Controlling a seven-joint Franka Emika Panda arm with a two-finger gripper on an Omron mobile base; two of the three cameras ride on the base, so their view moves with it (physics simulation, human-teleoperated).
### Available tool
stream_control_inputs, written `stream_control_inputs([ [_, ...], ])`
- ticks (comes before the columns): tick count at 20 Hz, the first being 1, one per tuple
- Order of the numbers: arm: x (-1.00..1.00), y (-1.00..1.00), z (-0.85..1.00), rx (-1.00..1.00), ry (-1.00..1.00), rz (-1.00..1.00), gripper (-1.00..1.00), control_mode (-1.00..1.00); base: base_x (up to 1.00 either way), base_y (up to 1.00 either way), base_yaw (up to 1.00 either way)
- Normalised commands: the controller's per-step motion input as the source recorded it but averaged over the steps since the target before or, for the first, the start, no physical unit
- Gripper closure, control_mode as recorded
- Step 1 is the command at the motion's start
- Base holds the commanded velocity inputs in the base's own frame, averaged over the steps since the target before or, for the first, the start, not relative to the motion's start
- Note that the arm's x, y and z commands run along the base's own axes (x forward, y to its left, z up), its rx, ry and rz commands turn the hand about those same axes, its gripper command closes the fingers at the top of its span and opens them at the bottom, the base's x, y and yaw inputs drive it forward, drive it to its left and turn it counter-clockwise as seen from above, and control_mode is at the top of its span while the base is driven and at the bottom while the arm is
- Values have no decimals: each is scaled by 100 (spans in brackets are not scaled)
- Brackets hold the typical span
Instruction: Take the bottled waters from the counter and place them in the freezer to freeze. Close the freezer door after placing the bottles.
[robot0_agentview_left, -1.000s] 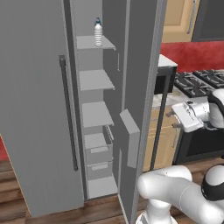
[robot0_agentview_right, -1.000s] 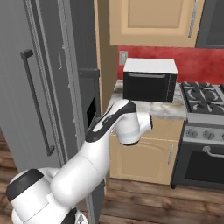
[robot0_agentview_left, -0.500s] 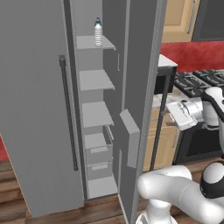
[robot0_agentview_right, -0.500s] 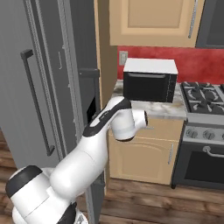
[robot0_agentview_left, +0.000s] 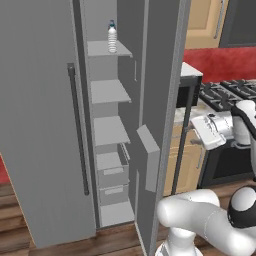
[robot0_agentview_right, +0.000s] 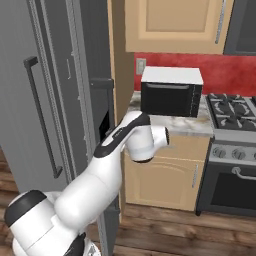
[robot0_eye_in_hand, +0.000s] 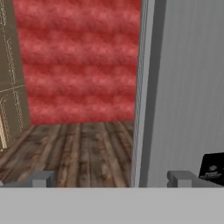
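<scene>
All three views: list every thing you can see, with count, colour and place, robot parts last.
bottled water: one, clear-white with blue cap, top freezer shelf
freezer: one, grey, open, grey shelves and drawers inside
freezer door: one, grey, swung open
countertop oven: one, black front, white top, on the counter
counter: one, marble-patterned, over tan cabinets
stove: one, black, right of the oven
gripper: one, fingertips apart, nothing between them, beside the door's edge
</scene>
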Motion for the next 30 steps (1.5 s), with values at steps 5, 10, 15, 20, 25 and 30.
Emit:
stream_control_inputs([
  [5, 0, -25, 1, 0, -6, -5, -100, -100, 0, 0, 0],
  [10, 3, -23, 1, 0, -4, -5, -100, -100, 0, 0, 0],
  [15, 16, -26, 0, 0, 0, -5, -100, -100, 0, 0, 0],
  [20, 33, -11, 0, 0, 0, 0, -100, -100, 0, 0, 0],
  [25, 36, -11, 0, 0, 0, 0, -100, -100, 0, 0, 0],
  [30, 28, -6, 0, 0, 0, 0, -100, -100, 0, 0, 0],
])
